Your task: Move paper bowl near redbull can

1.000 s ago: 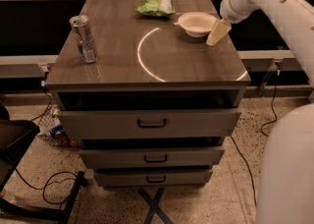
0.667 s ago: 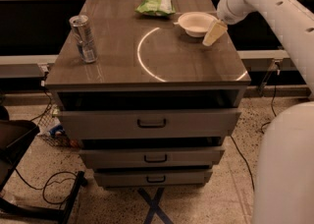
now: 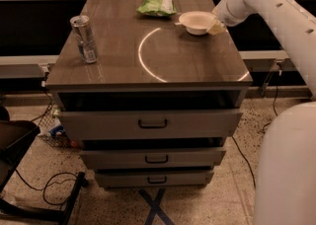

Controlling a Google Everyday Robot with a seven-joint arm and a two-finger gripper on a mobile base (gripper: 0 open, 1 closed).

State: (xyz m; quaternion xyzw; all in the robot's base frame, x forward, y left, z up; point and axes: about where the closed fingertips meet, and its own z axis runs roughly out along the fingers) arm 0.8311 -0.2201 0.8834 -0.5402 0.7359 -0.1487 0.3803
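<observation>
The paper bowl (image 3: 197,21) is small, round and white and sits on the cabinet top near the back right. The redbull can (image 3: 85,38), tall, slim and silver-blue, stands upright near the left edge, far from the bowl. My gripper (image 3: 216,23) hangs at the end of the white arm, right against the bowl's right rim, low over the cabinet top.
A green snack bag (image 3: 158,1) lies at the back of the brown cabinet top (image 3: 148,71), just left of the bowl. A curved light reflection crosses the middle. Drawers sit below the top. Cables and a dark chair base are on the floor at left.
The gripper has moved left and down toward the bowl, from hovering beside it to touching its right rim. The bowl and can have not moved.
</observation>
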